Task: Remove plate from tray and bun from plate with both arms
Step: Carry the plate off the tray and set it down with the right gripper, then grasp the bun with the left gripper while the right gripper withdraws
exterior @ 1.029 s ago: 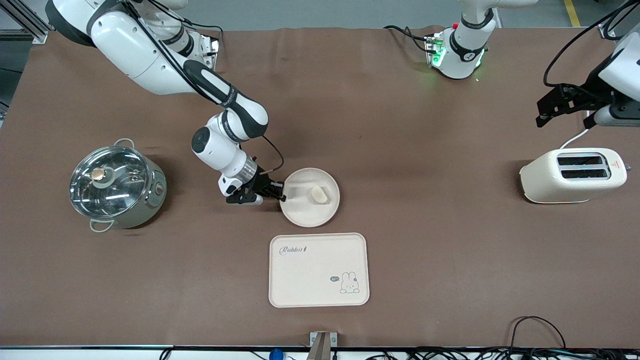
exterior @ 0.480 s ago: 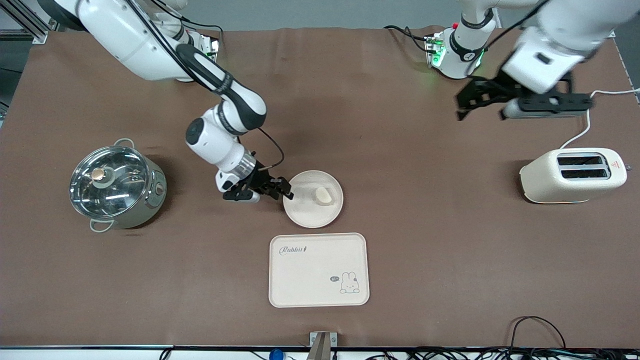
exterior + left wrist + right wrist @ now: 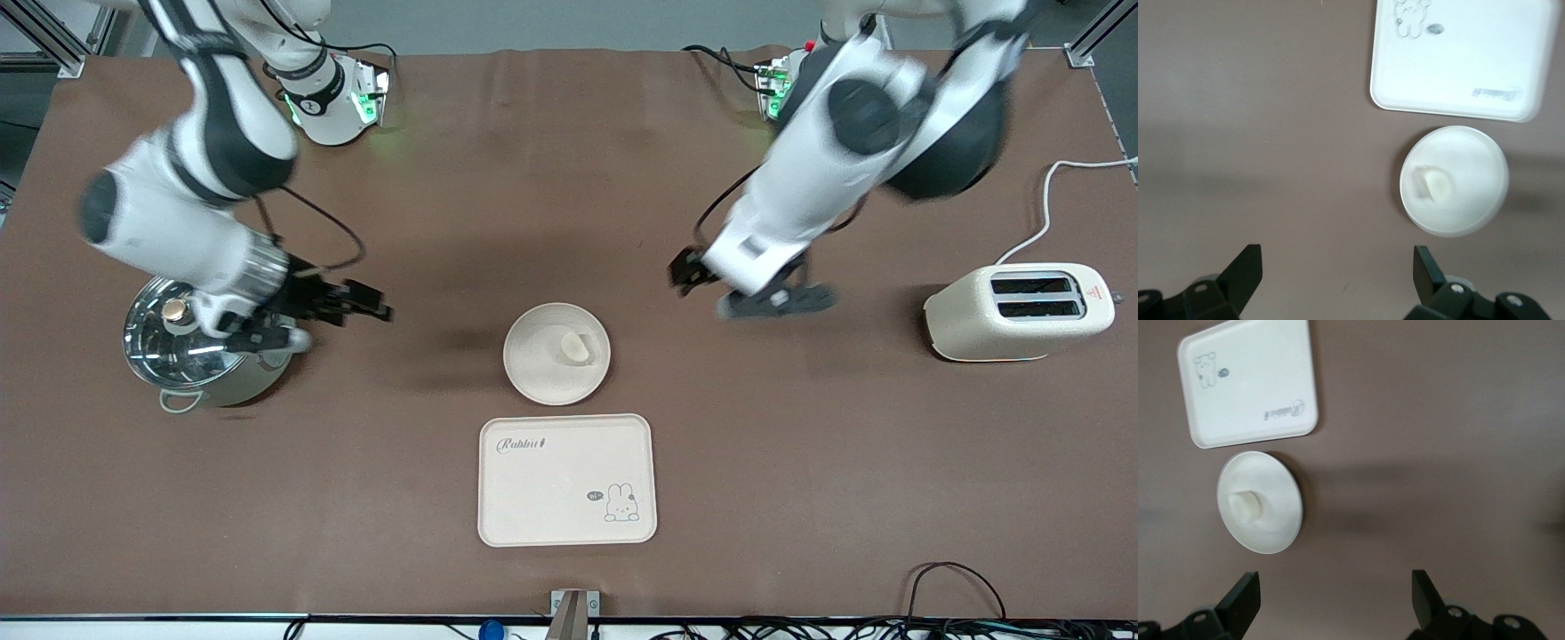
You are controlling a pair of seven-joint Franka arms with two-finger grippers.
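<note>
The round cream plate [image 3: 533,366] lies on the table just farther from the front camera than the rabbit tray [image 3: 567,484]. The pale bun [image 3: 573,348] lies on the plate. My right gripper [image 3: 378,309] is open and empty, up over the table between the pot and the plate. My left gripper [image 3: 686,272] is open and empty, up over bare table toward the left arm's end from the plate. The left wrist view shows its gripper [image 3: 1337,270], the plate [image 3: 1471,153], bun [image 3: 1435,185] and tray [image 3: 1461,60]. The right wrist view shows its gripper [image 3: 1331,593], the plate [image 3: 1275,520] and bun [image 3: 1246,507].
A steel pot with a glass lid [image 3: 200,338] stands at the right arm's end, partly under the right wrist. A cream toaster [image 3: 1018,311] with its white cord stands at the left arm's end. The tray also shows in the right wrist view [image 3: 1248,383].
My right gripper let go of the plate's rim and drew back toward the pot. My left arm swung from above the toaster toward the plate. The plate shifted slightly, then stayed put.
</note>
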